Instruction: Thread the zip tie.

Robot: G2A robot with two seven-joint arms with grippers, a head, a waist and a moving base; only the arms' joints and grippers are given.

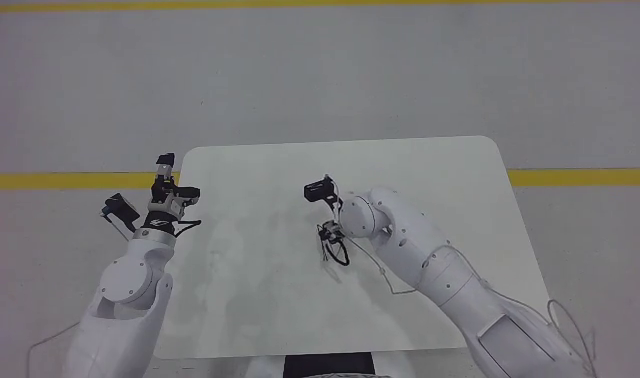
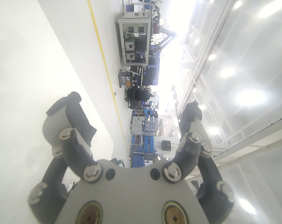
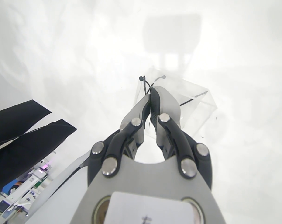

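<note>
My right gripper is shut on a thin black zip tie. The tie's small head sticks out just past the fingertips, and its strap runs back between the pads. In the top view the zip tie shows as thin dark lines beside my right gripper, near the middle of the white table. A clear plastic bag is right beside the fingertips. My left gripper is open and holds nothing. It is raised at the table's left edge, turned toward the room.
The table top around the right gripper is white. Beyond the table lies grey floor with a yellow line. Machinery and shelving stand far off in the room.
</note>
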